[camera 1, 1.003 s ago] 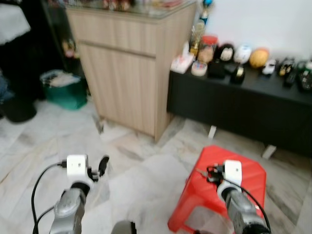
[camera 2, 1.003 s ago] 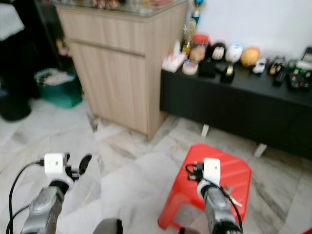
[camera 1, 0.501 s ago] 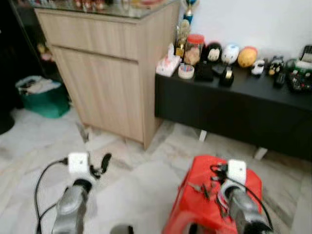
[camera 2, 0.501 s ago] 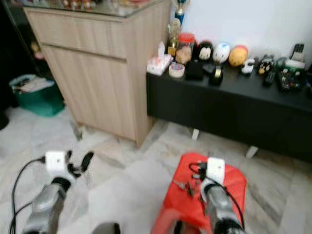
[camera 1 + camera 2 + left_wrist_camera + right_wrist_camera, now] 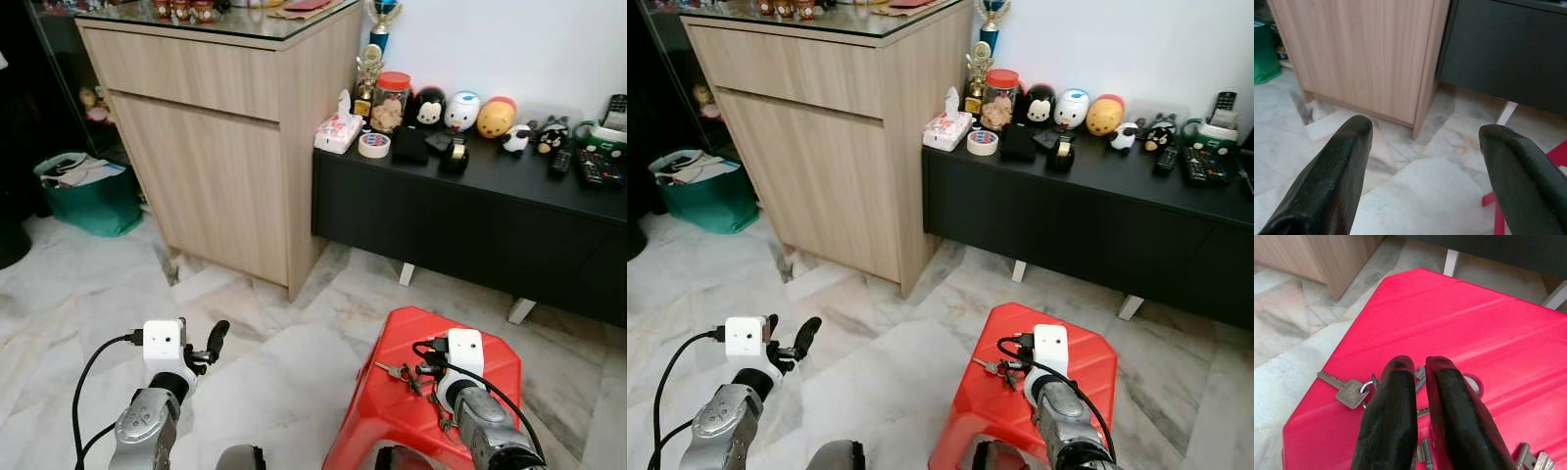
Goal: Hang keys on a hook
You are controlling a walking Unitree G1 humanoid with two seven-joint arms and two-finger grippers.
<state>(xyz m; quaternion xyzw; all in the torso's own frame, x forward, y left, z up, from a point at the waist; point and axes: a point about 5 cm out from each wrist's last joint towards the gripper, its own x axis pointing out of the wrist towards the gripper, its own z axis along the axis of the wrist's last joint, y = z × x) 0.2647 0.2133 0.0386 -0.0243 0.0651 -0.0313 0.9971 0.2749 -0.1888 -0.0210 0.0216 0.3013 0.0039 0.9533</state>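
Note:
A bunch of silver keys (image 5: 1349, 392) on a ring lies on the top of a red plastic stool (image 5: 495, 343) at the lower right. My right gripper (image 5: 1420, 364) is down on the stool with its two black fingers pressed together on the key ring, and one key (image 5: 389, 370) sticks out to its left. More keys (image 5: 1530, 459) lie near the fingers' base. My left gripper (image 5: 1425, 147) is held open over the marble floor at the lower left, holding nothing.
A tall wooden cabinet (image 5: 235, 147) stands ahead on the left. A low black bench (image 5: 470, 211) to its right carries jars, tape, figurines and remotes against a white wall. A green bin (image 5: 83, 191) sits far left. Marble floor (image 5: 284, 333) lies between cabinet and stool.
The whole view has shifted and sharpened as the camera moved. The right gripper stays at the stool top with the keys at its fingers. The left gripper stays open.

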